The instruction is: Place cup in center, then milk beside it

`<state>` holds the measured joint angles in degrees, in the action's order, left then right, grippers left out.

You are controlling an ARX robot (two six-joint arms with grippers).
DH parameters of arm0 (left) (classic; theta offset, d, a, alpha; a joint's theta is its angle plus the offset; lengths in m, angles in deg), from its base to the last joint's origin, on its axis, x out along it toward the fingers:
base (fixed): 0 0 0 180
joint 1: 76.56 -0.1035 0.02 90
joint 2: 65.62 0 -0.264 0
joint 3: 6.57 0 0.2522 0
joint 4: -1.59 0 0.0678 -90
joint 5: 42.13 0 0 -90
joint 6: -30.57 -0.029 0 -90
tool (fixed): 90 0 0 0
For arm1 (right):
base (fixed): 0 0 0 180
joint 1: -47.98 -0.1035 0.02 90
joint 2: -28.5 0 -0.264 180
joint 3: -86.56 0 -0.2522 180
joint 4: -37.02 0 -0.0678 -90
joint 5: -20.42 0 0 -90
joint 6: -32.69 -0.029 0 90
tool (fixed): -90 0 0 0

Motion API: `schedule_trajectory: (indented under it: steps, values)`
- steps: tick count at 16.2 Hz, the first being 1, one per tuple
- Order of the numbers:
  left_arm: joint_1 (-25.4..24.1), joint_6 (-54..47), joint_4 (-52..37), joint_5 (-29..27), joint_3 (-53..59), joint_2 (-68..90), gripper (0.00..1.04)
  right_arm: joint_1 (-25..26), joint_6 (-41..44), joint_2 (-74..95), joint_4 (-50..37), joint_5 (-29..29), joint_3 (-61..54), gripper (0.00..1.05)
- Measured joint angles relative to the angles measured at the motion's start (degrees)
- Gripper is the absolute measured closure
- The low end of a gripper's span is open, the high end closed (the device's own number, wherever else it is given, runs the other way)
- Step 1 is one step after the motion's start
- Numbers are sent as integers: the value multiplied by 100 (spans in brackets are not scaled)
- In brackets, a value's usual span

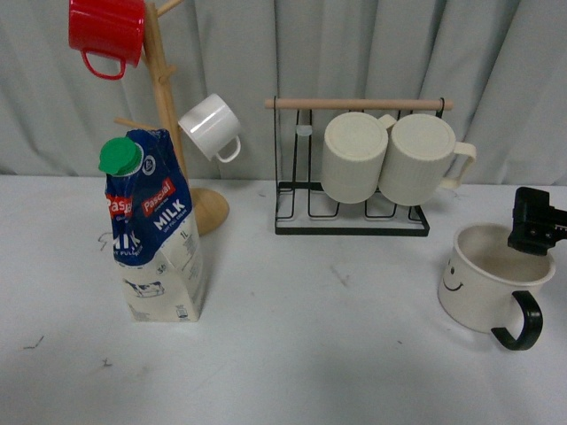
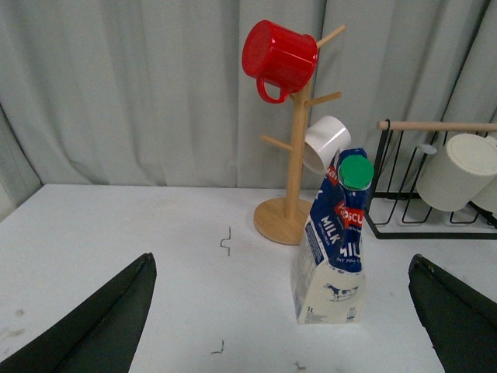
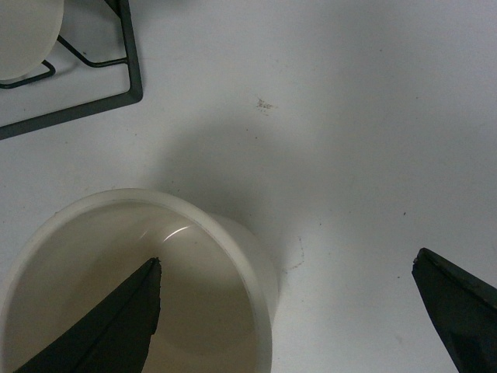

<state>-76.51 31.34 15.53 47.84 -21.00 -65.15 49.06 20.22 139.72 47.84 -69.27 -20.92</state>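
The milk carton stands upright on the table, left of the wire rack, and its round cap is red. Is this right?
Not quite: the cap is green, not red, as the front view shows. The milk carton does stand upright on the table, left of the wire rack.

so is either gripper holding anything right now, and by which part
Nothing is held. The right gripper is open astride the rim of the cup, not clamped; the left gripper is open with the milk ahead of it, untouched.

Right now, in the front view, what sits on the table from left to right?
Milk carton, black wire rack, smiley cup. The wooden mug tree overlaps the carton, so it is left out.
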Motion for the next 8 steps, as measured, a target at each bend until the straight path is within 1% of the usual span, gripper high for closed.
schedule_trajectory:
  steps: [3,4,7,8]
  values:
    - [0,0,4,2,0,0,7,-79,7,146,11,28,107,7]
    - [0,0,4,2,0,0,7,-94,7,181,9,26,111,15]
    - [0,0,4,2,0,0,7,-107,9,221,-24,-20,111,48]
    - [0,0,2,2,0,0,7,-107,9,221,-22,-24,111,61]
